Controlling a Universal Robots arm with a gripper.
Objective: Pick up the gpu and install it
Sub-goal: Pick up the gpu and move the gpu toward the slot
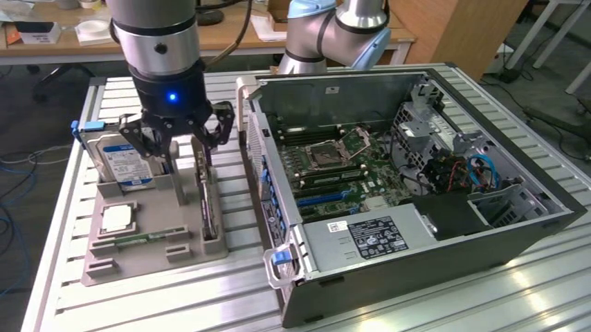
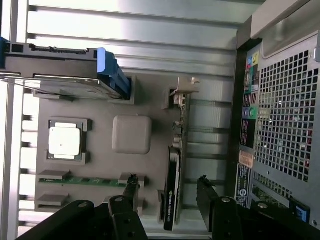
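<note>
The gpu [image 1: 207, 200] is a thin dark card standing on edge in a slot of the grey parts holder [image 1: 176, 252], its silver bracket toward the far end. My gripper [image 1: 185, 142] hangs just above the card's far part, open, with nothing between the fingers. In the wrist view the gpu [image 2: 175, 170] runs lengthwise between my two dark fingertips [image 2: 131, 187], which straddle it without touching. The gripper [image 2: 168, 190] stands wide, and the bracket [image 2: 182, 92] shows at the card's end.
The holder also carries a hard drive [image 1: 124, 162] with a blue-and-white label, a processor [image 1: 118, 218] and a green memory stick [image 1: 138, 238]. The open computer case [image 1: 517, 228] with its motherboard [image 1: 333, 169] lies at the exterior view's right. A second arm [image 1: 323, 34] stands behind.
</note>
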